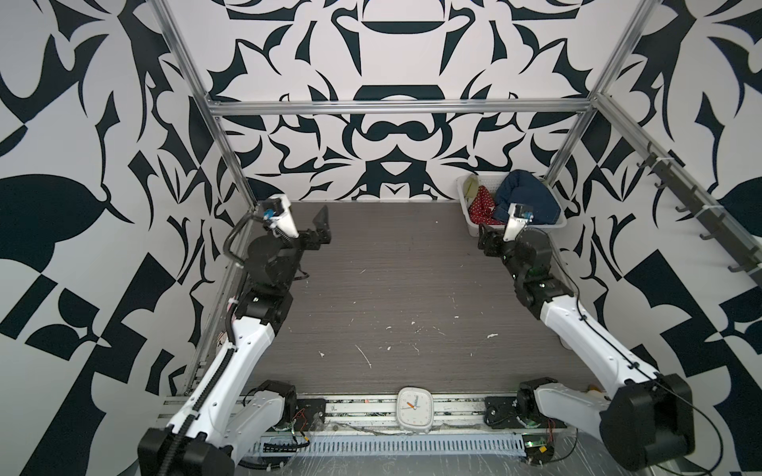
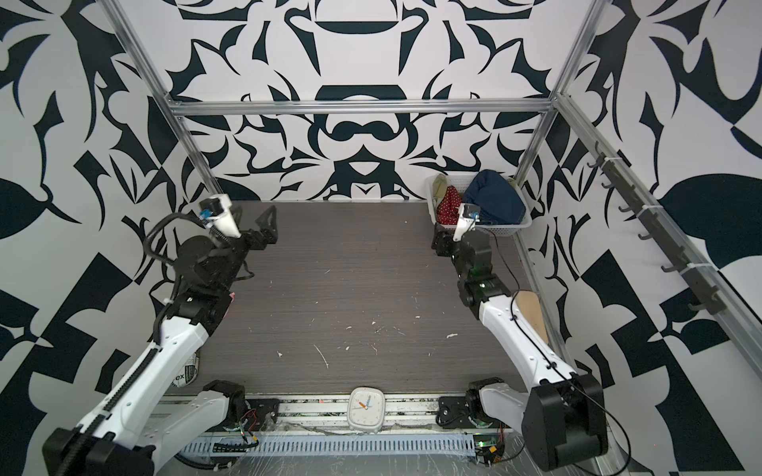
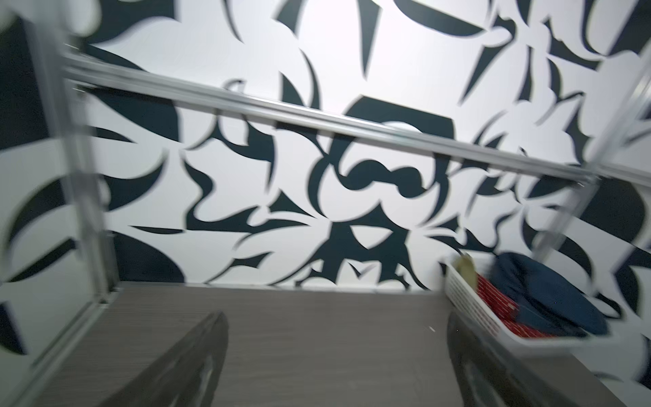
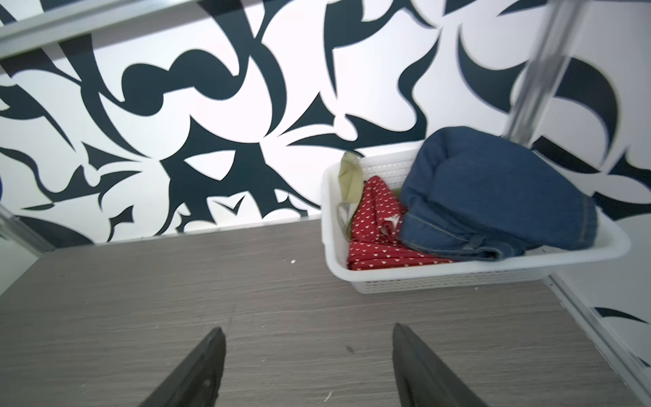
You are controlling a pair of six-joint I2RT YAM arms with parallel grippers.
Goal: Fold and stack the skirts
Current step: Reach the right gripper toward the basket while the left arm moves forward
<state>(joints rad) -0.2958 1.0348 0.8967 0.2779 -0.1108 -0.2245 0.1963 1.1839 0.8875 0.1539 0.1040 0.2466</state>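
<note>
My left fingers [image 3: 190,363] are spread wide and empty. The right fingers [image 4: 197,370] are apart too, gripping nothing, near the basket [image 4: 458,278] holding the skirts [image 4: 493,190]. Between them is bare worktop [image 4: 141,282].

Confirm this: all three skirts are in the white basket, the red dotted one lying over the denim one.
Wrong way round: the denim skirt lies over the red dotted skirt, as the right wrist view shows. The rest stands.
</note>
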